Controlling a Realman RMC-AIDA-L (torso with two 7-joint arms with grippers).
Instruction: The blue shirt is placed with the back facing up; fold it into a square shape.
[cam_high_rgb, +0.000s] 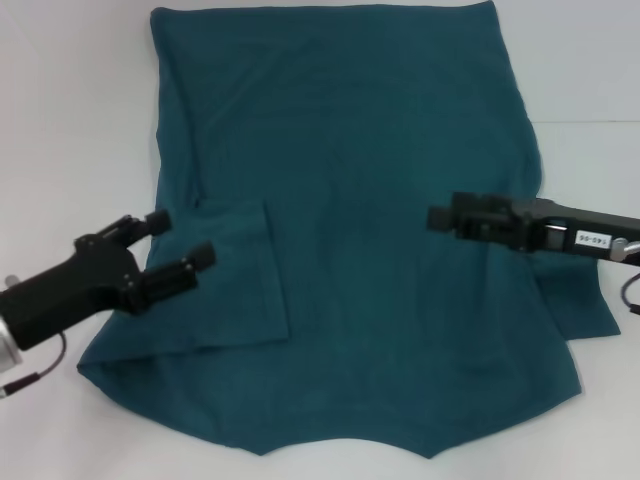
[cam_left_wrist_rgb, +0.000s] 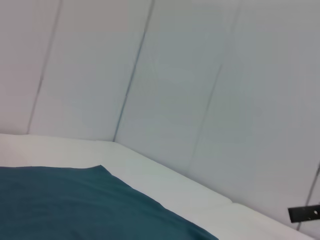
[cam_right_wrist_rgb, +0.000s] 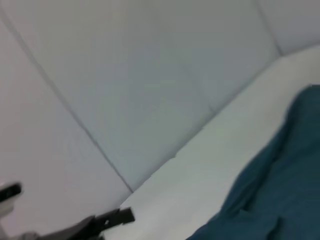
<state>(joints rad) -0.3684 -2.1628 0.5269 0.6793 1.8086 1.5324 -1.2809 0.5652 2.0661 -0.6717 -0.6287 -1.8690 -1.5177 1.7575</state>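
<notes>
In the head view, the left gripper (cam_high_rgb: 180, 240), jaws parted and empty, hovers lower left over the folded-in sleeve (cam_high_rgb: 240, 275) of the blue shirt (cam_high_rgb: 340, 150) spread mid-frame, the right gripper (cam_high_rgb: 437, 217), jaws also open, at right; wrist views show shirt edge only; a shallow pinch risks dragging fabric.

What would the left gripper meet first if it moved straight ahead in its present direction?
Likely nothing close by: the left gripper, fingers open, points almost level over the blue shirt's folded-in sleeve. Its exact height above the cloth is unclear.
</notes>
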